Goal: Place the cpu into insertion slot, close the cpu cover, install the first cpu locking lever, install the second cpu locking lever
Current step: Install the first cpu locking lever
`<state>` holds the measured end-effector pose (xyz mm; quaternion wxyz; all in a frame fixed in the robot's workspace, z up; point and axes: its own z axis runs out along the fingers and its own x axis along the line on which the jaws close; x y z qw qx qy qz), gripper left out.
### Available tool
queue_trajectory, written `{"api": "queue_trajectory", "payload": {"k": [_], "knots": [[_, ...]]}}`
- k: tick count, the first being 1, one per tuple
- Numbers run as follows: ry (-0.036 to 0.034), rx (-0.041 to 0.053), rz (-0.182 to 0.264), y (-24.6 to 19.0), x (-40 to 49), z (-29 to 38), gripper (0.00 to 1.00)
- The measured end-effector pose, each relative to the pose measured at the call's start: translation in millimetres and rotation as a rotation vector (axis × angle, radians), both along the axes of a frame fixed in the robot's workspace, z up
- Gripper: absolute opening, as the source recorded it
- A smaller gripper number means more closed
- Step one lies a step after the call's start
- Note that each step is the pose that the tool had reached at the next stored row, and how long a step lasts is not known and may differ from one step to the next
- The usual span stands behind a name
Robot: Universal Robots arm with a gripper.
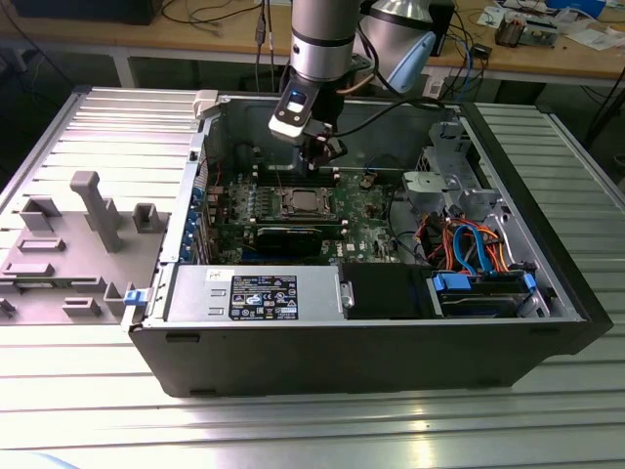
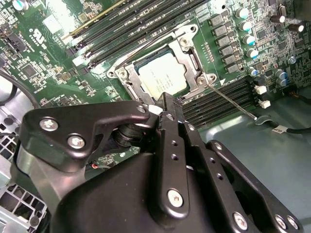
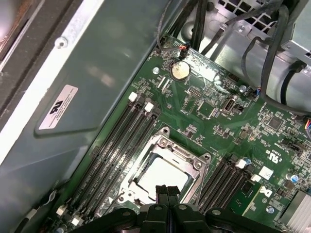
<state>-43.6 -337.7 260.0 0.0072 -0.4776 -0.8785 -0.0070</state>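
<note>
The jaws of the gripper are pressed together with nothing between them, hanging above the slot in the green board. In the exterior view the arm reaches down into the open case, which lies on the ribbed metal desk.

The cpu sits flat in the slot, its silver top showing through the square window of the cover. The cover lies down over it. In the second wrist view a thin wire lever runs out from one corner of the cover across the memory slots, its hooked end over the case floor.
</note>
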Motion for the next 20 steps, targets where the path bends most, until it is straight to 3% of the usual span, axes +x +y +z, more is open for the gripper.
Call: {"api": "queue_trajectory", "payload": {"k": [20], "knots": [[-0.0001,0.0000,0.019,0.0,0.0,0.0,0.11]]}}
